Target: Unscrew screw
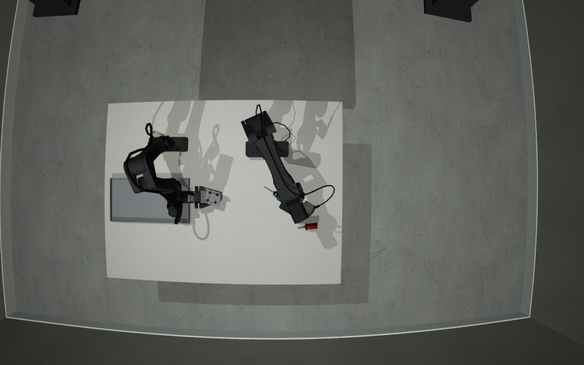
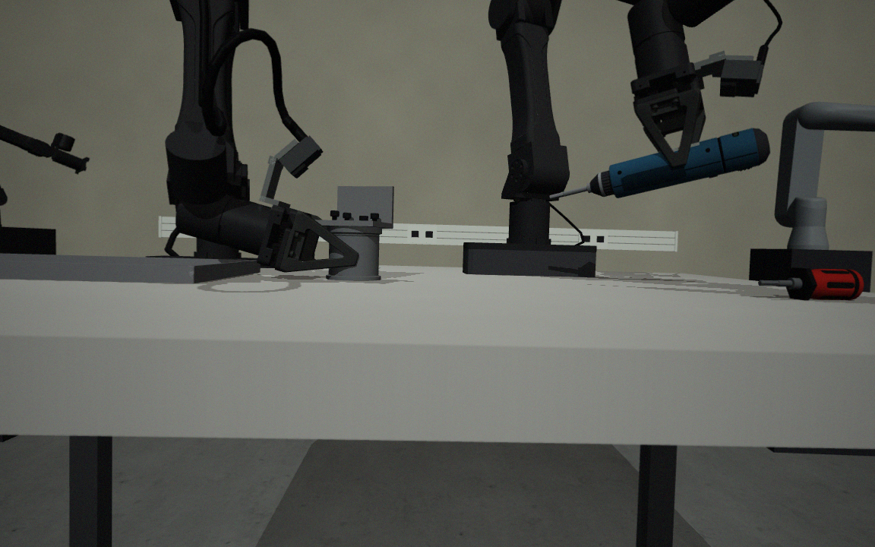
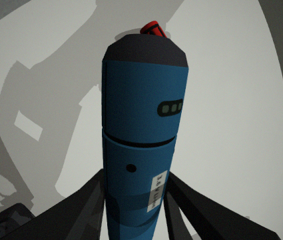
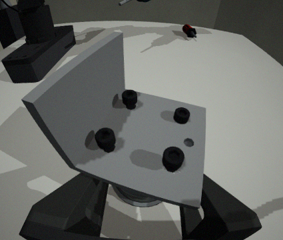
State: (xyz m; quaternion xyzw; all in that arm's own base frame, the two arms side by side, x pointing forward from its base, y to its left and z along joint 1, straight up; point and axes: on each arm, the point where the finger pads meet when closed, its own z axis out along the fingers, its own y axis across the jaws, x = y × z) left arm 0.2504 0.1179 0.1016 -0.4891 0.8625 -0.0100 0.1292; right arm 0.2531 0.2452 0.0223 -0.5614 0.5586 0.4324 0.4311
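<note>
The joint module [image 2: 368, 246] [image 4: 140, 201] stands upright on the table, with the grey L-shaped bracket [image 2: 364, 202] [image 4: 154, 133] on top. Four black screws [image 4: 129, 97] [image 4: 105, 138] [image 4: 173, 158] stand raised; the screw [image 4: 182, 115] near the bracket's far free corner sits lowest. My right gripper [image 2: 345, 258] [image 4: 144, 207] is shut around the module below the bracket; its fingertips are partly hidden. My left gripper [image 2: 678, 157] [image 3: 134, 176] is shut on the blue electric screwdriver [image 1: 277, 196] [image 2: 645, 176] [image 3: 141, 103], high above the table. Its bit points toward the module side, tilted slightly down.
A red screwdriver [image 1: 312, 226] [image 2: 835, 284] [image 3: 152, 28] [image 4: 188, 30] lies on the table beyond the left gripper. A shallow grey tray [image 1: 126, 221] [image 2: 74, 268] lies beneath the right arm. The left arm's base [image 2: 529, 260] [image 4: 38, 55] stands behind, between module and red screwdriver.
</note>
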